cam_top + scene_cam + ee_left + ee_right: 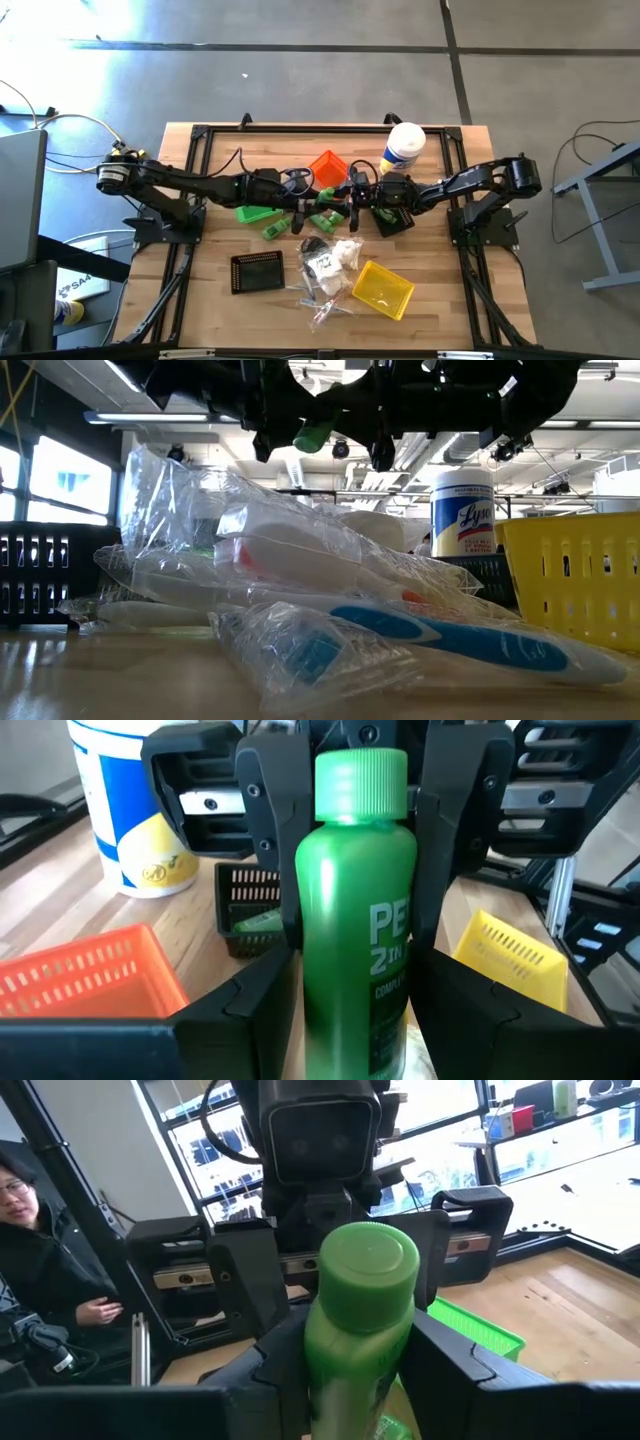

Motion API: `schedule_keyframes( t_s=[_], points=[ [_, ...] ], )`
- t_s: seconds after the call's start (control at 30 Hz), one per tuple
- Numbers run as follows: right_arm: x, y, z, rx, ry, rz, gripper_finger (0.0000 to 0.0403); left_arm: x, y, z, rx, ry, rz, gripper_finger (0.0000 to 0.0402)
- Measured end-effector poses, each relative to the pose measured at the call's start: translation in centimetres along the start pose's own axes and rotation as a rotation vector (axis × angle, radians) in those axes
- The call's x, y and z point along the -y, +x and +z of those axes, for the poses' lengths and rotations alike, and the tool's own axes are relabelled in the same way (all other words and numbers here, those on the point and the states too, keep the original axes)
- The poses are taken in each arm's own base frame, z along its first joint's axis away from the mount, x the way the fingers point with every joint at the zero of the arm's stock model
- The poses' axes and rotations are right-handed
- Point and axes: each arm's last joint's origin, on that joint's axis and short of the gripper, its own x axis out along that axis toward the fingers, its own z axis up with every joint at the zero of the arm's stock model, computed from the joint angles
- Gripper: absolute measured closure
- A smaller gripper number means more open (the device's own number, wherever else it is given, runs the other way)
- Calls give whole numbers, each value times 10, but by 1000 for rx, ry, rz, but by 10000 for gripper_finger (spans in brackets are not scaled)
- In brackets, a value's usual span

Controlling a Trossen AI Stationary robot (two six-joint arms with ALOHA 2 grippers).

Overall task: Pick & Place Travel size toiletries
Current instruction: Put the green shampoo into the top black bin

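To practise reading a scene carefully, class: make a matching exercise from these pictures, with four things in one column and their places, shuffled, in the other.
Things
1. green bottle
2. white canister
3. yellow bin
4. black bin

Places
A. standing at the table's far edge, right arm's side
B. beside the pile of wrapped toiletries, left arm's side
C. gripped by the left gripper, above the table
D. beside the pile, right arm's side

Pairs: 1-C, 2-A, 3-D, 4-B

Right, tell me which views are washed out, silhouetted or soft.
Low view: the arms are backlit into silhouette, and the wrapped toothbrushes up close look soft. Right wrist view: the windows glare white behind the green bottle. Left wrist view: the bottle's base blurs.
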Motion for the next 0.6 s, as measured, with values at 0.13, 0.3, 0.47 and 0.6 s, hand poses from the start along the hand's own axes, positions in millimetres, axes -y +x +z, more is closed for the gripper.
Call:
schedule_keyframes(
  t_s=[0.13, 0.3, 0.47, 0.6],
  points=[
    [0, 0, 0, 1, 0, 0, 278, 1, 0, 2, -27, 4, 6, 215],
    [0, 0, 0, 2, 3, 1, 278, 1, 0, 4, -18, 7, 4, 191],
    [0, 0, -1, -8, 4, -2, 278, 0, 0, 1, -44, 4, 11, 166],
    [1, 0, -3, -26, 5, -9, 278, 0, 0, 0, -63, 6, 14, 154]
  ],
)
